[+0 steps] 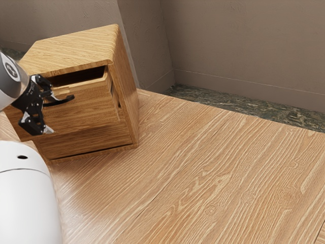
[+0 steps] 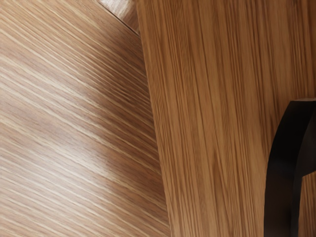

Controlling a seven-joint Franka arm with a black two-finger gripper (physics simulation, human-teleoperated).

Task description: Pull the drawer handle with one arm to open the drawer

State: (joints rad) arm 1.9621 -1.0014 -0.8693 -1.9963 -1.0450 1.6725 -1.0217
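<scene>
Exterior view faces the cabinet [image 1: 86,53] from one side; wrist view sits close against its wood

Soft even light, pale sheen on the table [image 2: 69,128], shadow above the drawer [image 1: 84,105].

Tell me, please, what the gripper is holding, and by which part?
It cannot be told: the gripper is up against the drawer front, but whether it grips anything there is unclear.

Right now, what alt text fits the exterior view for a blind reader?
A black gripper sits at the front of a partly pulled-out drawer in a wooden cabinet, which stands on a wood-grain table.
</scene>
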